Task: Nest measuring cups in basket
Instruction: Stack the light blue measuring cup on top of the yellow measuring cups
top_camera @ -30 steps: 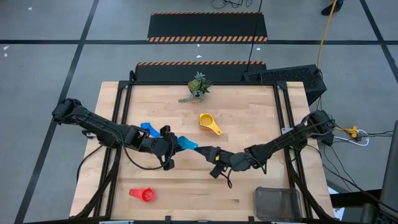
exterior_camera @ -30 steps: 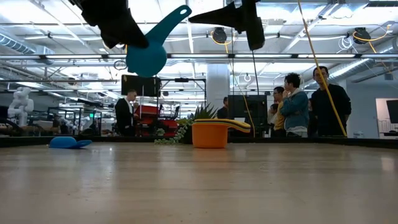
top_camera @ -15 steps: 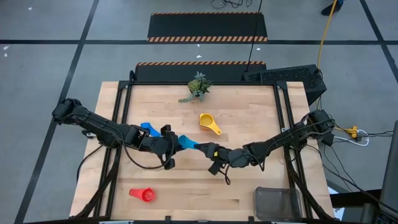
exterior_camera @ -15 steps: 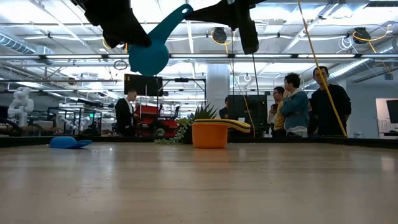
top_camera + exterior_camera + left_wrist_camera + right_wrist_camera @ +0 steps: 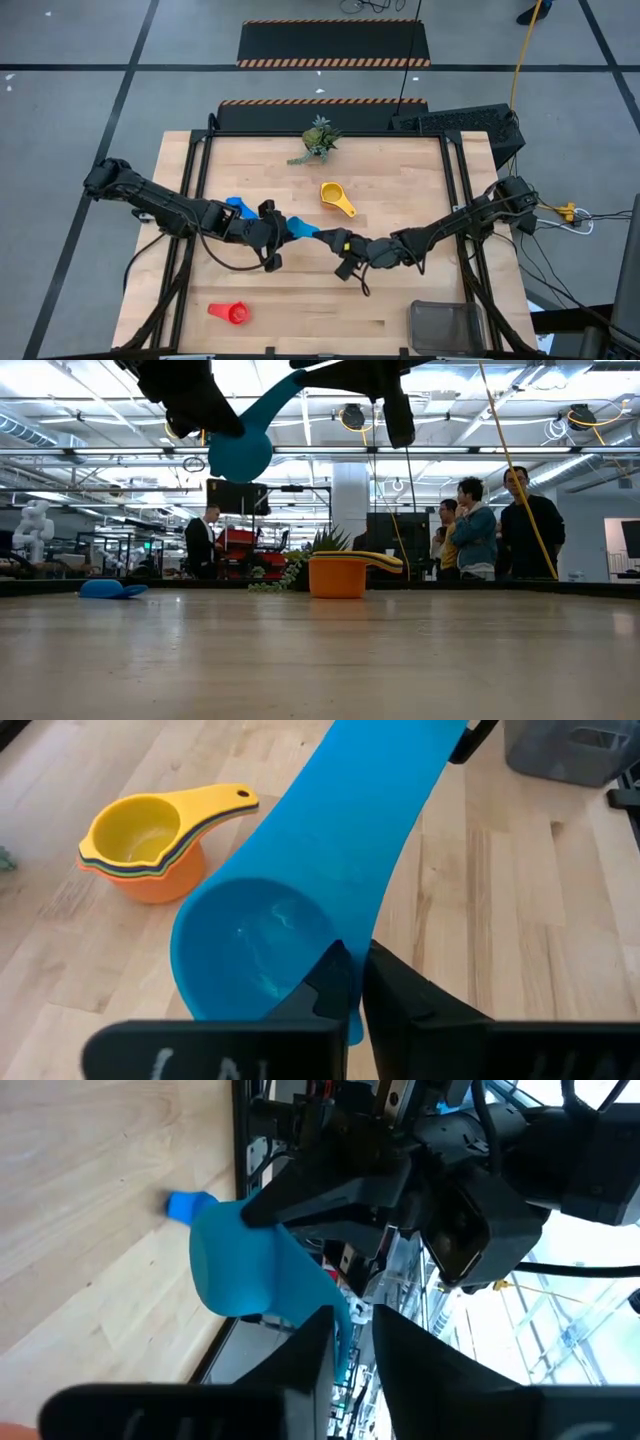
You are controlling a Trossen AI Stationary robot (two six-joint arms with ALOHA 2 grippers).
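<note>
A light blue measuring cup (image 5: 301, 229) hangs in the air over the table's middle, between my two grippers. My left gripper (image 5: 277, 233) is shut on its bowl (image 5: 250, 955). My right gripper (image 5: 334, 241) comes level from the right and is closing on its handle (image 5: 282, 388). A stack of nested cups with yellow on top (image 5: 336, 198) stands on its base farther back. A dark blue cup (image 5: 238, 207) lies behind the left arm, and a red cup (image 5: 229, 314) lies near the front left. The basket (image 5: 446, 326) stands at the front right. My left gripper pinches the bowl's wall (image 5: 345, 1010) where it meets the handle, one finger inside the bowl and one outside. The fingers slant down from the table's left. The cup is lifted clear and tilted, its handle rising toward the right gripper. My right gripper has the handle's free end (image 5: 338, 1312) between its two fingers. The fingers come level from the table's right, along the handle. In the low view the gripper hides the handle's tip.
A green plant sprig (image 5: 317, 140) lies at the table's far edge. People stand in the room beyond the table (image 5: 490, 525). Bare wood lies between the red cup and the basket.
My right gripper has shifted a little toward the table's left, onto the free end of the light blue cup's handle, and its fingers now cover the tip. The left gripper and the cup have kept still in the air.
</note>
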